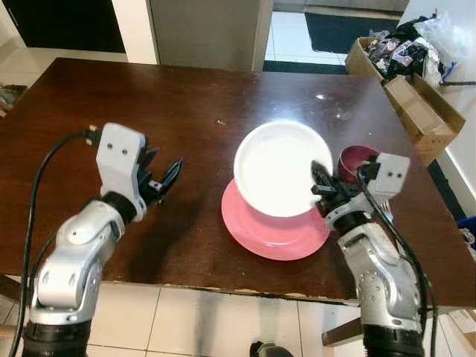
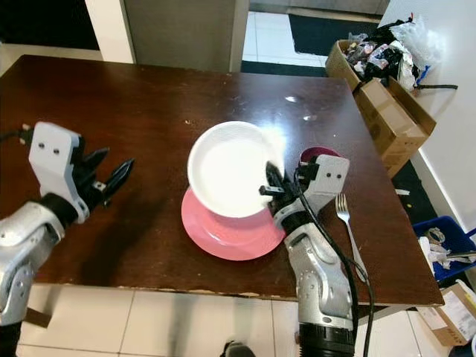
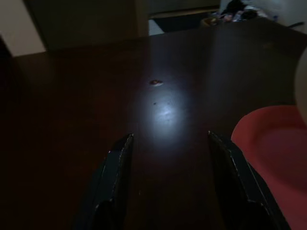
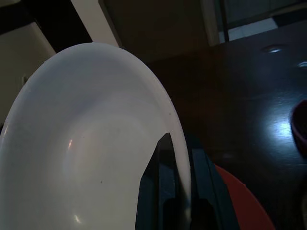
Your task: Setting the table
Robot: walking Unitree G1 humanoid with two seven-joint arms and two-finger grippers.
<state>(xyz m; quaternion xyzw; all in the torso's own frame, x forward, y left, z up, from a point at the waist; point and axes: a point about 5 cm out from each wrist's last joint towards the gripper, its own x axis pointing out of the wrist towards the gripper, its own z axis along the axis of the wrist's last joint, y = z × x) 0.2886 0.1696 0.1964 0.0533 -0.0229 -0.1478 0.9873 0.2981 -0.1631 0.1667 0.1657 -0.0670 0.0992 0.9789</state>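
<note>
The right gripper (image 1: 321,192) clenches the white plate (image 1: 277,168) by its rim at four o'clock, tilted above the pink plate (image 1: 272,232). The left gripper (image 1: 165,178) hovers released over the table (image 1: 186,104), at nine o'clock from the plates.

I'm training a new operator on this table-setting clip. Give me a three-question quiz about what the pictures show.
1. True or false: the right gripper is shut on the rim of the white plate.
2. Multiple choice: what lies directly under the tilted white plate? A) a pink plate B) a fork C) a cardboard box
3. Short answer: what is the left gripper doing?

Key
1. True; its fingers pinch the rim, one on each side.
2. A; the pink plate rests on the brown table. The fork and a maroon bowl sit by the right arm.
3. It hovers open over the table, holding nothing.
</note>
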